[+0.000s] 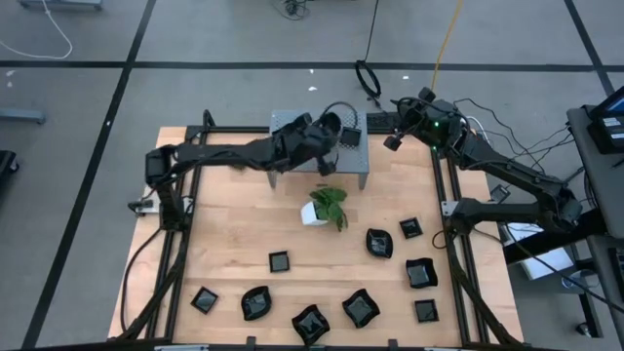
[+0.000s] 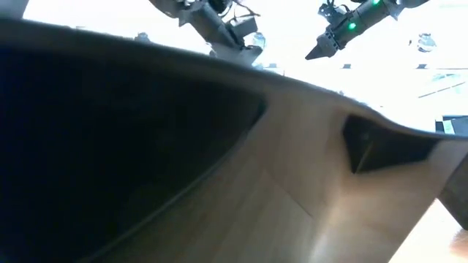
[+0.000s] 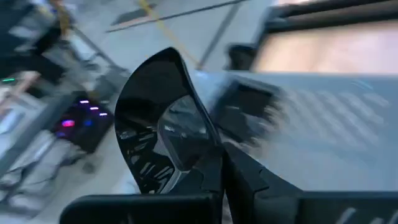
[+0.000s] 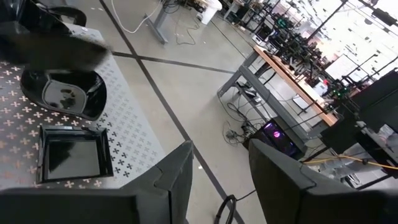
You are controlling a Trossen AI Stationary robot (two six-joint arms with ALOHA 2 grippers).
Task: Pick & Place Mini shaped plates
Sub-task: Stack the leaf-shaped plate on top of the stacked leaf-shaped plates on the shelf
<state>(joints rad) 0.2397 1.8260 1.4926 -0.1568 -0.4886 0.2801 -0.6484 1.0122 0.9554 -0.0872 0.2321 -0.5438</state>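
Observation:
A rounded glossy black mini plate [image 3: 163, 118] is over the top of the grey perforated stand [image 1: 363, 166] at the table's far middle. My left gripper [image 1: 322, 134] is shut on it, reaching in from the table's left. A square black plate [image 4: 73, 155] lies flat on the stand beside it. Several more black plates, such as one [image 1: 279, 261], lie flat on the wooden table toward its near edge. My right gripper [image 4: 221, 171] hangs open and empty, raised near the stand's far right corner. My left gripper pinches the rounded plate's rim [image 3: 210, 163] between its two fingers. The fingers come from the table's left, slanting a little downward. The plate [image 4: 65, 93] sits hollow side up over the stand's top. I cannot tell whether it touches the stand.
A green plant in a white pot [image 1: 325, 208] stands just in front of the stand. Bare wood lies between the plant and the table's left edge. A dark shape close to the lens [image 2: 110, 161] fills most of the low view. Cables and equipment lie beyond the far edge.

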